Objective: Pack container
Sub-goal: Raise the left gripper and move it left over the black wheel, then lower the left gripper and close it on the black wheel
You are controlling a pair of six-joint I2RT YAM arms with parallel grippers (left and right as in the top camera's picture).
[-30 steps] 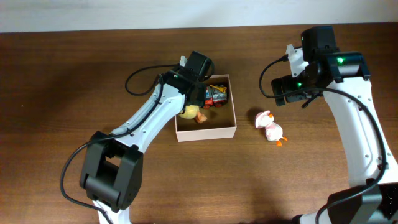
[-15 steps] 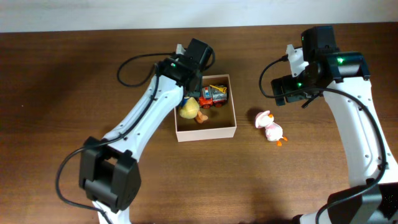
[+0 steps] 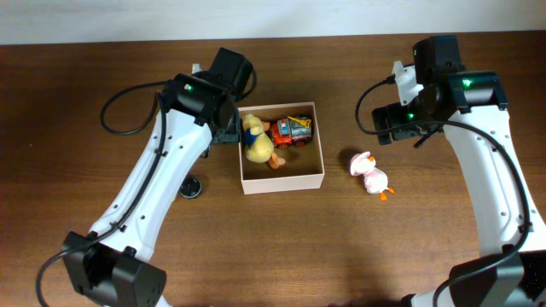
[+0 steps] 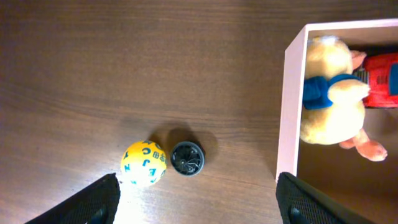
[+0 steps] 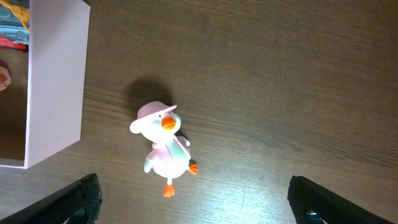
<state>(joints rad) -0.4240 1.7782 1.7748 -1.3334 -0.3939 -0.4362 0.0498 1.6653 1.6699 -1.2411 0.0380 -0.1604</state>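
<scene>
Retreat of the left claw (image 4: pixel 199 202) to the left of the box (image 3: pixel 281 181), wide open and empty, apparently leaves the plush toy (image 3: pixel 256 143) packed; the right claw (image 5: pixel 196 202) gapes empty too.

The left gripper (image 4: pixel 196 198) hangs with its jaws wide apart above the wooden table (image 4: pixel 93 62). A yellow ball (image 4: pixel 143 164) with blue letters lies just beside a small black disc (image 4: pixel 187 158), perhaps a wheel. At right, the container (image 4: pixel 288 106) holds a tan plush (image 4: pixel 329 102) and a red toy (image 4: pixel 382 71).
</scene>
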